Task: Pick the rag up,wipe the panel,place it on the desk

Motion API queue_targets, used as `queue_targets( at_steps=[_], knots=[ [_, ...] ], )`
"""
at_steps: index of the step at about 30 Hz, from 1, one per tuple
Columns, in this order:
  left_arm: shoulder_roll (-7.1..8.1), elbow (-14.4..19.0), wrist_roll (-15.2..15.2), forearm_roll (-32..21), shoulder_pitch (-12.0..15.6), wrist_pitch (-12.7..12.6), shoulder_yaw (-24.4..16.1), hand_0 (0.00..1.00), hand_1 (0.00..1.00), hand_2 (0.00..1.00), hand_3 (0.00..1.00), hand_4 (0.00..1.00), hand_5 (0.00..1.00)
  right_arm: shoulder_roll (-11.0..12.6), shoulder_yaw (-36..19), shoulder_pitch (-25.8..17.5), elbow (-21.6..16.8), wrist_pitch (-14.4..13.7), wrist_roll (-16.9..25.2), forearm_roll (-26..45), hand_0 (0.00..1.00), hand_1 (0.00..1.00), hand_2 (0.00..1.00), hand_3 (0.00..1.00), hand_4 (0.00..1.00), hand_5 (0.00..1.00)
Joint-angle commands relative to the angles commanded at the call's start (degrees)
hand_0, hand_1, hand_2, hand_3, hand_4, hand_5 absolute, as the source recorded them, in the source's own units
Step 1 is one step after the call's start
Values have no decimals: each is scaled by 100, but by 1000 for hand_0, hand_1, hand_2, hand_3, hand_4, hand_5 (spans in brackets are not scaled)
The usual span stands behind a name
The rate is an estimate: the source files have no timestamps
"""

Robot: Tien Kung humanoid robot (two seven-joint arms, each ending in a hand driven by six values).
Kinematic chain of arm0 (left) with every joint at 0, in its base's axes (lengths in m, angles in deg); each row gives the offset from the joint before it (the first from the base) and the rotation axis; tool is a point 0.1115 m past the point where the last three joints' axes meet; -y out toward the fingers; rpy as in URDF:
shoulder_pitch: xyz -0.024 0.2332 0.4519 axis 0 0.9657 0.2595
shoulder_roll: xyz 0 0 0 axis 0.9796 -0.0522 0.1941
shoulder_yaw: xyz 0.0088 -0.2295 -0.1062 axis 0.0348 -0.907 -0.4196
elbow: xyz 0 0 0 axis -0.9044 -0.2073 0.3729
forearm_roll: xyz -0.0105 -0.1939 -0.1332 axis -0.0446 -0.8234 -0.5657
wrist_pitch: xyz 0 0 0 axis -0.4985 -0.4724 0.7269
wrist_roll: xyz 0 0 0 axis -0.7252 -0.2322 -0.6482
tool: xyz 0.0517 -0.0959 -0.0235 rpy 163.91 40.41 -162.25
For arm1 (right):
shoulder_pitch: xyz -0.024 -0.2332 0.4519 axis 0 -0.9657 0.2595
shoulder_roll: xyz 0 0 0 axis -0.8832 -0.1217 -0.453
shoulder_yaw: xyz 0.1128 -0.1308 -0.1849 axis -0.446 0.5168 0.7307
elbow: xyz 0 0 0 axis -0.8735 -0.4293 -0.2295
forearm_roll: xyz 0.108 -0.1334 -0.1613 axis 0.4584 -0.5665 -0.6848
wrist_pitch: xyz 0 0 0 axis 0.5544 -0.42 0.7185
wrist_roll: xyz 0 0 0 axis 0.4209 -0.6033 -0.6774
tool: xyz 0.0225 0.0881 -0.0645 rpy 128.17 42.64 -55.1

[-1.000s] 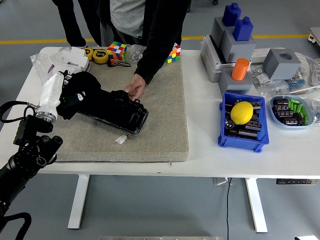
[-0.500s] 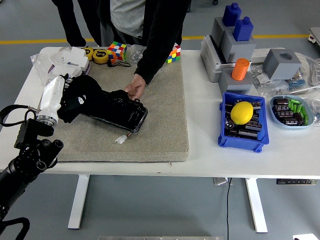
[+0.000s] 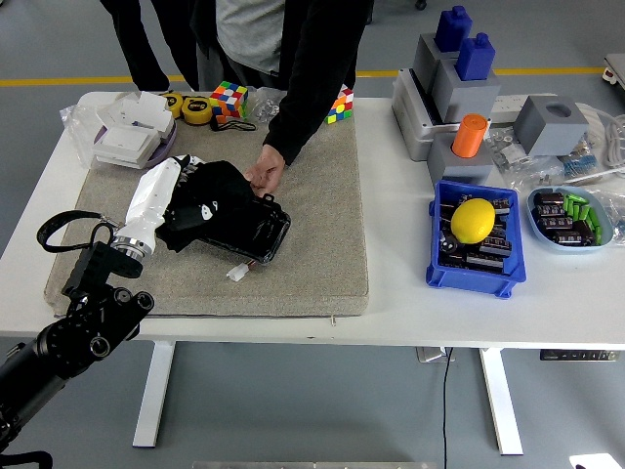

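Black rag (image 3: pixel 207 189): it is lying bunched on the left part of the panel, under the robot's left hand.
Panel (image 3: pixel 252 227): dark and glossy, it is resting slantwise on the grey mat (image 3: pixel 312 244), with a small white connector (image 3: pixel 235 273) just beside its lower edge.
Left hand (image 3: pixel 174 195): white and black, it is pressing on the rag with the fingers curled around the cloth.
Person's hand (image 3: pixel 264 174): it is touching the far edge of the panel and holding it.
Blue bin (image 3: pixel 476 278): well to the right, it is carrying a yellow lemon (image 3: pixel 473 220).
Table (image 3: pixel 410 293): white, it is bearing the mat.
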Motion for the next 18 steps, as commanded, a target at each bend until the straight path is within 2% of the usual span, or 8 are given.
queue_targets(
  at_steps=[6,13,18],
  knots=[
    [85,550,49,-144,68,-6,607,236,307,348,550,669,2,0,-13,6,-8,1,2,-1,589,564,480,521,906,361],
    [68,816,97,-244,115,30,1152,235,308,349,550,669,2,-4,24,7,-41,2,5,29,589,564,480,521,906,362],
    [45,949,98,-282,96,39,1359,234,309,349,550,670,2,-1,38,8,-43,5,5,27,589,564,480,521,906,361]
  ],
)
